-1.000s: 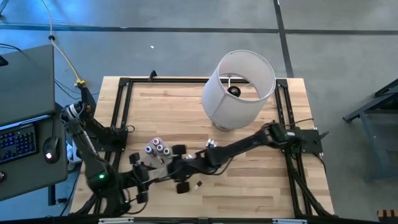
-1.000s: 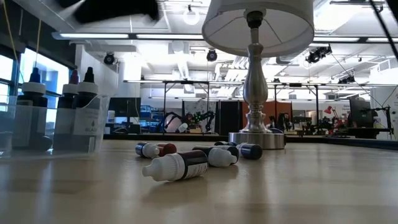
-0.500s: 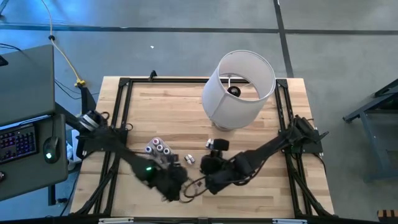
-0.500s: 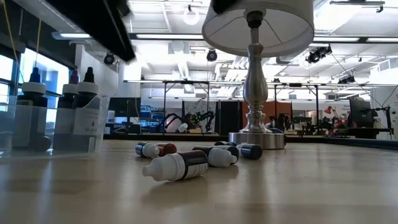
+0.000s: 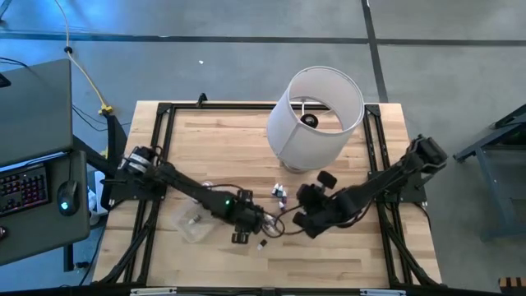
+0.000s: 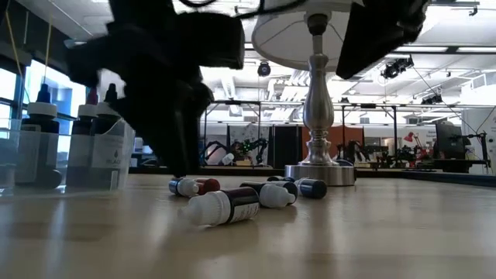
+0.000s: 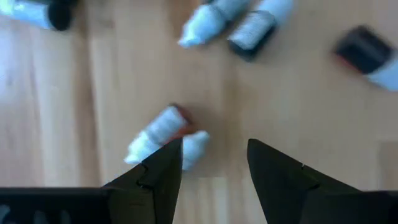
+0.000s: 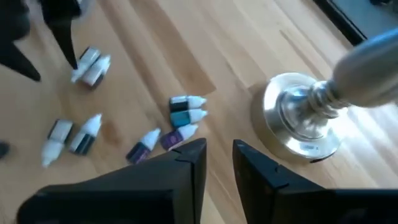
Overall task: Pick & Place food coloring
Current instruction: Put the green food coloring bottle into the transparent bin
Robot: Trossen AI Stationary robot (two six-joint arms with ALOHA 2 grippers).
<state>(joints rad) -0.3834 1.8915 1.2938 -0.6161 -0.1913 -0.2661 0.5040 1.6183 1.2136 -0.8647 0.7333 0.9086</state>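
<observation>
lying flat, nozzle seemingly toward camera: food coloring bottle (image 6: 221,208) | left gripper (image 7: 213,163) jaws apart | right gripper (image 8: 217,158) jaws narrow, empty

White lampshade (image 5: 316,115) on silver lamp base (image 8: 301,121), far side of wooden table (image 5: 222,140). Clear plastic tub (image 5: 191,222) near left. Keyboard (image 5: 20,187) off-table.

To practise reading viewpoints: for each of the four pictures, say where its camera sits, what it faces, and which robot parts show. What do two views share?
High view: overhead, straight down on the table; both arms.
Low view: tabletop height, across lying bottles to the lamp; arms blurred above.
Left wrist view: down on bottles; left hand open.
Right wrist view: toward bottles; right hand.
Shared: the lamp base shows in both the low and right wrist views.
</observation>
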